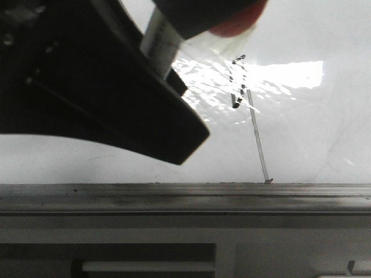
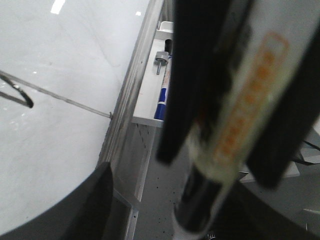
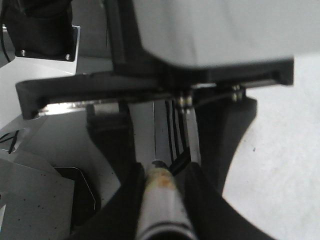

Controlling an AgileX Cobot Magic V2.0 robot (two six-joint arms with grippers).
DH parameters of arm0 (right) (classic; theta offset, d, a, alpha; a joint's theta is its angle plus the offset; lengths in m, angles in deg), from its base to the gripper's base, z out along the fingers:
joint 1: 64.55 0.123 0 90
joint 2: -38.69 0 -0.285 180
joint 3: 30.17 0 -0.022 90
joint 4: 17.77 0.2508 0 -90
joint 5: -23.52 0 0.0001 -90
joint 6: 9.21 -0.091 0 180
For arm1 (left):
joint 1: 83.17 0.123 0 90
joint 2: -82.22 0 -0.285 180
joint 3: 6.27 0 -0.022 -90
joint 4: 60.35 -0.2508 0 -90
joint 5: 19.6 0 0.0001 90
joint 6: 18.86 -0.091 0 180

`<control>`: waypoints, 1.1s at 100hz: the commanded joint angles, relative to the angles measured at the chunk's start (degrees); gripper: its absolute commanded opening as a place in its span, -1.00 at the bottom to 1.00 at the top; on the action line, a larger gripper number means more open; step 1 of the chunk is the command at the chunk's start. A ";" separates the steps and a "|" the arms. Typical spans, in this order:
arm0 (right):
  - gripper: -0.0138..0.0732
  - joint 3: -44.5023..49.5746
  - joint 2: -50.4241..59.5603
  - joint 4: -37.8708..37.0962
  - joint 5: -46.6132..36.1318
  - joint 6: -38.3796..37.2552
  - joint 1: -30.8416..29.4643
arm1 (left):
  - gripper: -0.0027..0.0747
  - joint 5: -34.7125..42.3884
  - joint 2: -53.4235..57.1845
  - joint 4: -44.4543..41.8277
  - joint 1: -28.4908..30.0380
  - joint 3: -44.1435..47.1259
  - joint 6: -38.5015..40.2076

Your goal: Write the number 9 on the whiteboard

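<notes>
The whiteboard [image 1: 301,127] fills the front view, with strong glare across its middle. The number 9 [image 1: 236,99] is a rough black loop with a long thin grey tail running down to the edge rail [image 1: 174,191]. Part of the number 9 [image 2: 22,100] also shows in the left wrist view. My left gripper [image 1: 165,58] is large and dark at the upper left, open around a white-barrelled marker [image 1: 155,37]. In the left wrist view my right gripper [image 2: 220,165] clamps the marker [image 2: 240,110], which has orange print and a black end. My right gripper [image 3: 162,180] is shut on a marker barrel [image 3: 162,210].
A dark body with a red-orange part [image 1: 237,23] hangs at the top edge of the front view. A blue marker [image 2: 161,102] and a small metal knob [image 2: 160,62] lie in the tray below the rail. A grey arm housing [image 3: 210,30] sits close above my right gripper.
</notes>
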State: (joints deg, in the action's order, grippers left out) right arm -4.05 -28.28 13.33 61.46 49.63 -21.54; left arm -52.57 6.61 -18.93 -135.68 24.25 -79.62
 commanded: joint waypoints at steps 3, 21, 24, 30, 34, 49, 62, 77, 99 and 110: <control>-0.78 -2.12 -0.69 1.93 -3.03 0.66 1.48 | 0.06 2.46 0.29 1.87 -1.04 -2.08 -0.25; -0.78 -2.12 -1.34 0.63 -2.95 0.66 1.48 | -0.18 1.58 0.29 1.87 -1.04 -2.08 -0.25; -0.78 -2.12 -1.22 -0.01 -3.10 0.66 1.48 | -0.26 1.10 0.29 1.87 -1.04 -2.08 -0.25; -0.78 -2.12 -0.70 -0.72 -3.10 0.55 1.25 | -0.43 -0.03 0.29 1.87 -1.04 -2.08 -0.15; -0.78 -2.12 -0.32 -0.72 -2.99 0.37 0.99 | -0.53 -0.71 0.29 1.87 -1.04 -2.08 -0.15; -0.78 -2.12 0.18 -0.72 -2.22 0.03 -0.57 | -0.68 -1.27 0.29 2.74 -1.04 -2.08 -0.05; -0.78 -2.12 0.18 -0.72 -0.99 0.03 -1.45 | -0.68 -1.12 0.29 4.24 -1.04 -2.08 -0.05; -0.78 -2.12 0.18 -0.72 -0.30 0.03 -1.45 | -0.80 0.11 0.29 4.23 -1.04 -2.08 -0.05; -0.75 -1.88 0.18 -0.72 0.98 0.03 -1.45 | -0.98 0.74 0.29 4.23 -1.04 -1.84 -0.05; -0.47 -1.88 0.18 -0.72 -0.54 0.03 -1.45 | -0.98 0.86 0.29 4.23 -0.55 -0.20 0.05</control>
State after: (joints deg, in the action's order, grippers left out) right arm -4.27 -29.18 12.03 63.67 49.38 -22.55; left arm -54.20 5.82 -17.58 -136.42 24.47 -80.49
